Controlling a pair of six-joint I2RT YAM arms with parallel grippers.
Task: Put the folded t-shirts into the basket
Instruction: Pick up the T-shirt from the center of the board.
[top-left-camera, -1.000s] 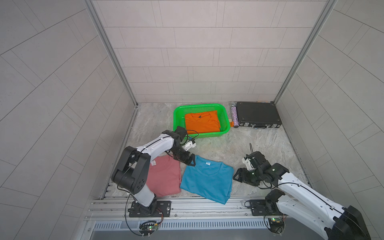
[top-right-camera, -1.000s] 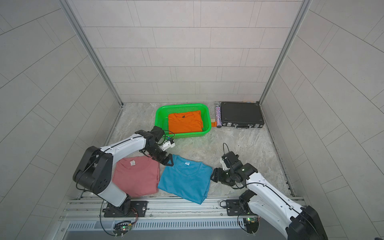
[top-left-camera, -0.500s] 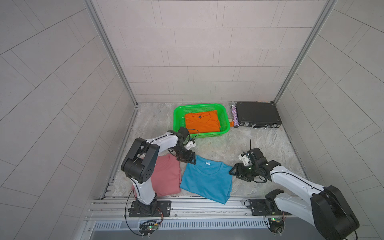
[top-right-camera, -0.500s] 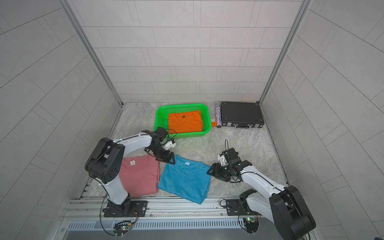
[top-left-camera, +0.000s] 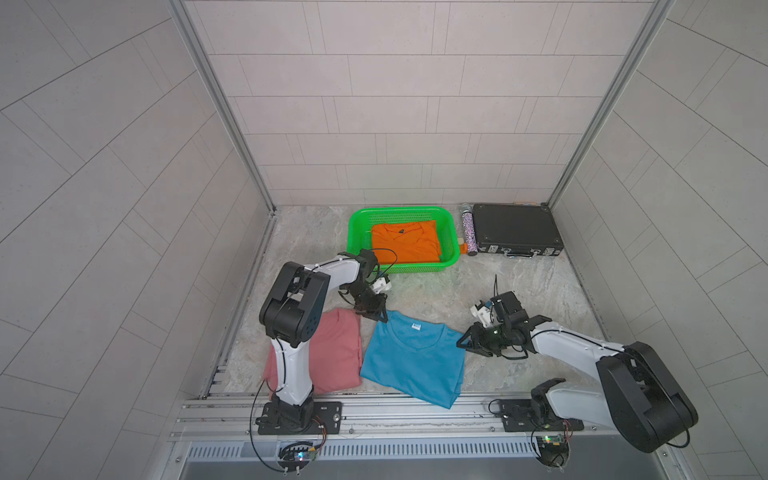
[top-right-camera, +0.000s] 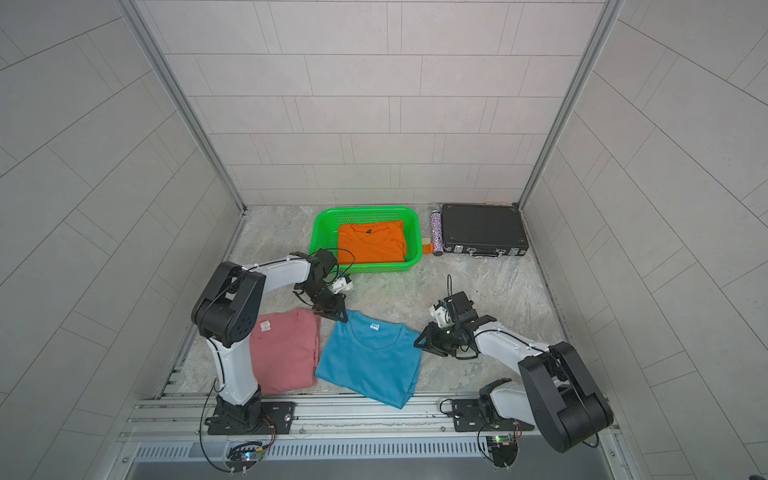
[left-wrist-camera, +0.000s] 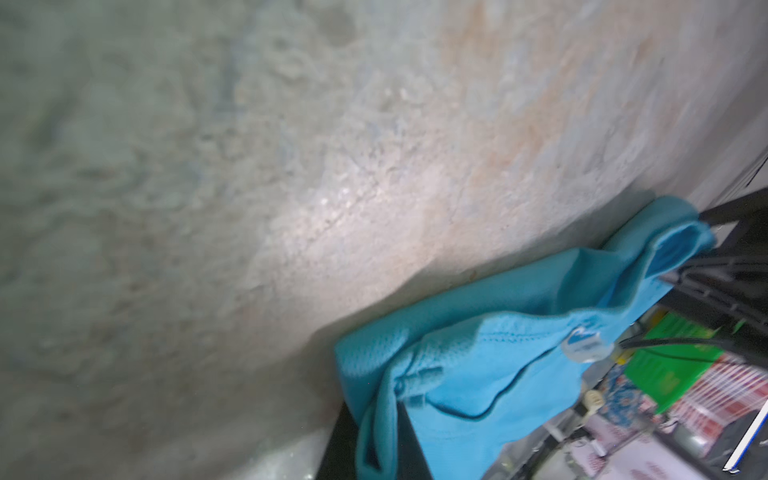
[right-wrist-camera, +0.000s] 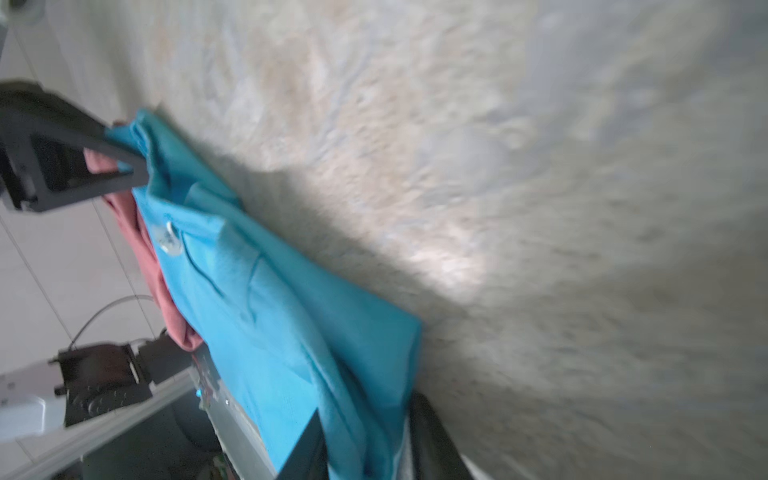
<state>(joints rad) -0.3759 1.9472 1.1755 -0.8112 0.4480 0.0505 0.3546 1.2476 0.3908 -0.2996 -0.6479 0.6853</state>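
Left wrist view shows the left gripper (left-wrist-camera: 374, 440) clamped tight on a neck-side corner of the blue shirt (left-wrist-camera: 478, 374), low centre in both top views, while the right gripper (top-left-camera: 462, 343) nips the opposite corner, probably to carry it flat to the basket (top-left-camera: 415, 268).

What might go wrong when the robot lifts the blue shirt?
1. The left gripper pinches one far corner of the blue t-shirt, and the right gripper is at the other. Lifted that way, the folds may fall open.
2. The pink t-shirt lies right beside the blue one near the left gripper, so it might get dragged along.
3. The basket holds the orange t-shirt, and the blue one looks about as big, so an edge could hang over the rim.
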